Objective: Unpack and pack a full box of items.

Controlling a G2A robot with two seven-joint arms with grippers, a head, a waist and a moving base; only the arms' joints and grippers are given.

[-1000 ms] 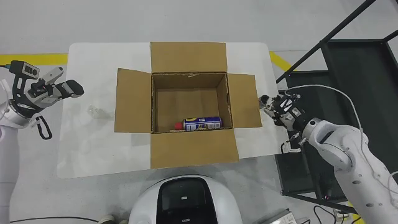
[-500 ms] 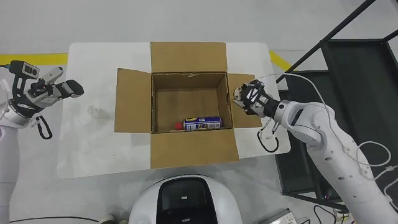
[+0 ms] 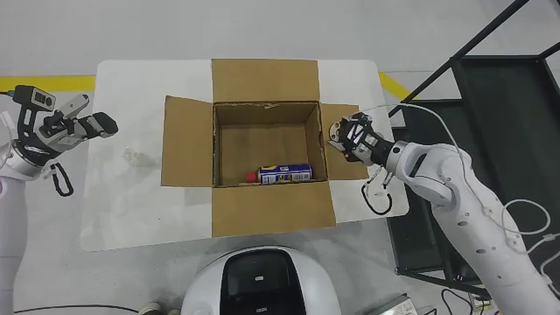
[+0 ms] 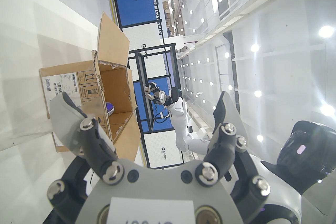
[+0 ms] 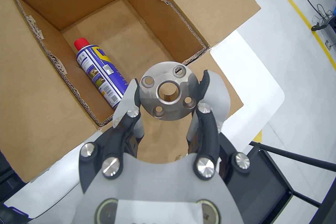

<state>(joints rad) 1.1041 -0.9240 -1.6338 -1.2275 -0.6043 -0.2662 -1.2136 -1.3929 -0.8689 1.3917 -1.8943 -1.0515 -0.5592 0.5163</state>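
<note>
An open cardboard box [image 3: 188,140] stands in the middle of the white table [image 3: 131,210], flaps spread. Inside, along the near wall, lies a blue spray can [image 3: 284,174] with a red cap [image 5: 101,68]. My right gripper [image 3: 347,135] hangs over the box's right flap, shut on a round metal flange [image 5: 168,96] with a centre hole and several bolt holes. My left gripper [image 3: 98,126] is held off the table's left edge, open and holding nothing; from its wrist view the box [image 4: 86,83] is seen side-on.
A dark metal rack [image 3: 490,96] stands just right of the table. A small clear scrap [image 3: 133,154] lies on the table left of the box. Yellow floor tape [image 3: 48,81] runs behind the table.
The right gripper swung in from over the table's right edge to over the box's right flap, then held still. The left arm has not moved.
</note>
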